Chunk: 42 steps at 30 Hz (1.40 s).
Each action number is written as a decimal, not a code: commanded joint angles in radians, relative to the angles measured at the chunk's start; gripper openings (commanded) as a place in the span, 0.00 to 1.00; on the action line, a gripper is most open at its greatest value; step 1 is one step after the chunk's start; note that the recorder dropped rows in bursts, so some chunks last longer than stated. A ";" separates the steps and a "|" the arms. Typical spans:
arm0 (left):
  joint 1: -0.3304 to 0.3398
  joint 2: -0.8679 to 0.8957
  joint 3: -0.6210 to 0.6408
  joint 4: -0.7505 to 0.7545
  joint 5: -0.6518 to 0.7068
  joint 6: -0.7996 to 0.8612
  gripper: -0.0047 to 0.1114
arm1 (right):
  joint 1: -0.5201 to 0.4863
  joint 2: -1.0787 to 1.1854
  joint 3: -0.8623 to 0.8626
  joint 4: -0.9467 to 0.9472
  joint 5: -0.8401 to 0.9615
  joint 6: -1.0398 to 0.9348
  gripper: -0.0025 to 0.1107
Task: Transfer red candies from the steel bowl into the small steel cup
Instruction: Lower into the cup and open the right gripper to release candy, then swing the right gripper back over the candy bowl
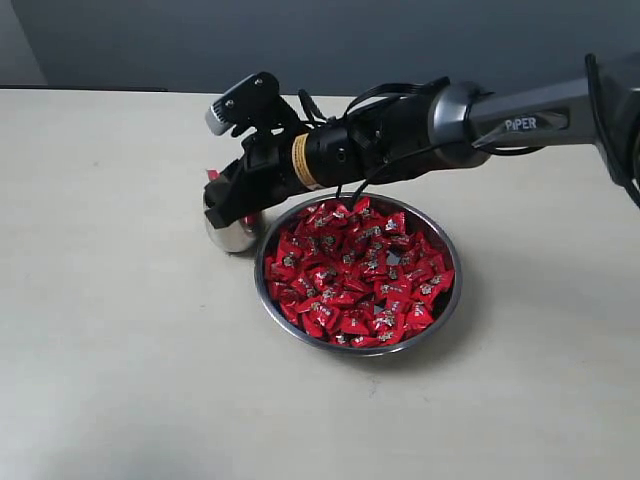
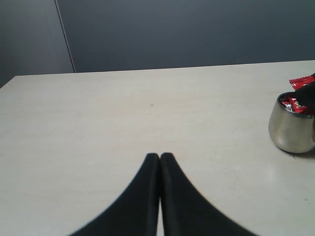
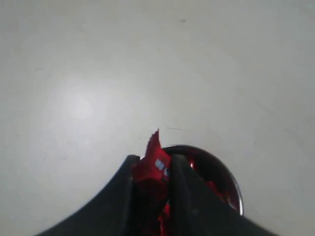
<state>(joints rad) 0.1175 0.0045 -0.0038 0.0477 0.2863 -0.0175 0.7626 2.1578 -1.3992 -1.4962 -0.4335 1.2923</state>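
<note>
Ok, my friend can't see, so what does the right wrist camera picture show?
Two black jaws pinch a red candy just above the small steel cup, which has more red candies inside. All around is a plain pale table.

- A pale beige, matte, flat tabletop [image 1: 110, 360] carries everything. It stretches beneath the right claw [image 1: 224, 207] and out ahead of the left claw [image 2: 160, 156].
- A small, shiny, round-sided steel cup [image 1: 232, 238] stands upright on the tabletop, directly under the right claw's tips. It is well apart from the left claw, ahead of it and off to one side.
- A wide, shallow, round bowl of shiny steel [image 1: 358, 351] sits on the tabletop just beside the cup, behind the right claw's tips and below its wrist. Whether bowl and cup touch cannot be told.
</note>
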 commanded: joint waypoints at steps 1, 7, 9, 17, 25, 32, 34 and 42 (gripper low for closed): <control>0.001 -0.004 0.004 -0.003 -0.002 -0.002 0.04 | -0.005 -0.001 -0.008 0.011 0.034 -0.007 0.29; 0.001 -0.004 0.004 -0.003 -0.002 -0.002 0.04 | -0.005 -0.001 -0.008 0.031 0.072 -0.007 0.37; 0.001 -0.004 0.004 -0.003 -0.002 -0.002 0.04 | -0.005 -0.001 -0.008 0.031 0.072 -0.007 0.37; 0.001 -0.004 0.004 -0.003 -0.002 -0.002 0.04 | -0.005 -0.014 -0.008 0.031 0.072 0.010 0.37; 0.001 -0.004 0.004 -0.003 -0.002 -0.002 0.04 | -0.005 -0.109 -0.008 -0.063 0.072 0.121 0.37; 0.001 -0.004 0.004 -0.003 -0.002 -0.002 0.04 | -0.005 -0.172 0.018 -0.190 0.179 0.254 0.04; 0.001 -0.004 0.004 -0.003 -0.002 -0.002 0.04 | -0.007 -0.199 0.047 -0.189 0.217 0.254 0.02; 0.001 -0.004 0.004 -0.003 -0.002 -0.002 0.04 | -0.007 -0.320 0.252 -0.214 0.454 0.245 0.02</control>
<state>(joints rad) 0.1175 0.0045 -0.0038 0.0477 0.2863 -0.0175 0.7626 1.8861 -1.2040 -1.6906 -0.0442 1.5432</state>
